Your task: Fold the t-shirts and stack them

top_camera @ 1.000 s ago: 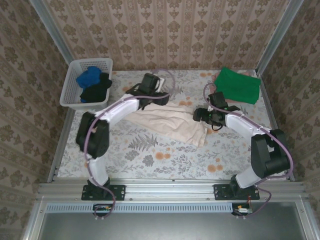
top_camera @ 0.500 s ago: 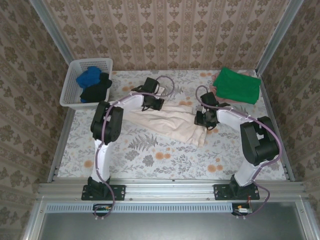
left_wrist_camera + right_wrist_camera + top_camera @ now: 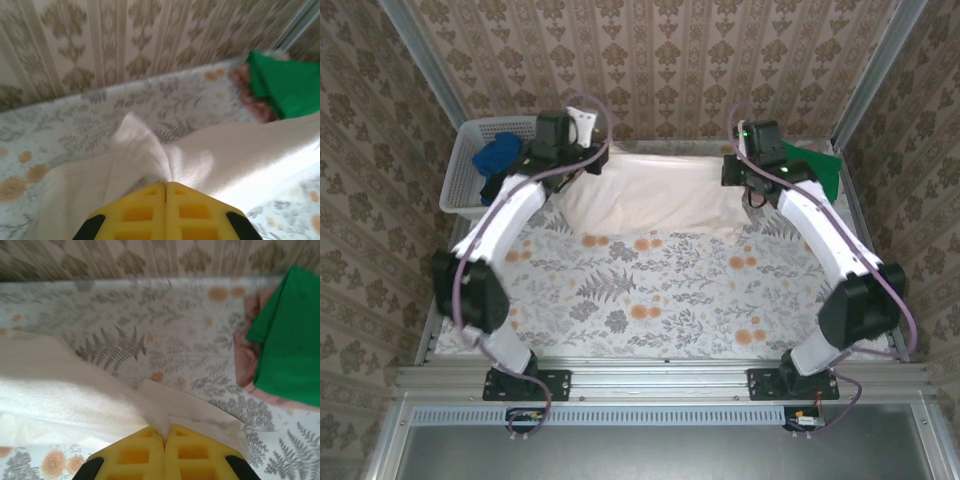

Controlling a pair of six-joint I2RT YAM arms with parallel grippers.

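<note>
Left claw (image 3: pixel 588 152) and right claw (image 3: pixel 736 174), seen from the top view, are both pinched shut on the far edge of the cream t-shirt (image 3: pixel 655 192). A second ago they stood apart over that shirt as it lay rumpled in the middle of the surface (image 3: pixel 650 290). Now the arms have swung out towards the back wall and the cloth hangs spread between them, its lower edge trailing on the floral print. I judge this to be the spreading-out step: the shirt is opened flat so that it can be laid down square, and no fold has been made in it yet. At the far left the white basket (image 3: pixel 458 192) holds a blue t-shirt (image 3: pixel 498 155) and a black t-shirt (image 3: pixel 498 186), bunched and unfolded as they were before, so two more appear to wait their turn. At the far right the folded green t-shirt (image 3: pixel 815 168) lies where it lay, partly behind the right arm. From the left wrist, the left claw (image 3: pixel 166 184) has its yellow pads together with a peak of the cream t-shirt (image 3: pixel 240 155) puckering out of the seam, and the cloth runs off taut to the right. Beyond it lies the green t-shirt (image 3: pixel 285 82) on a pink t-shirt (image 3: pixel 250 102). From the right wrist, the right claw (image 3: pixel 164 432) is likewise clamped on a tuft of the cream t-shirt (image 3: pixel 60 390), which stretches away to the left. The green t-shirt (image 3: pixel 295 340) rests on the pink t-shirt (image 3: pixel 242 365) just to the right, apart from the held cloth.
</note>
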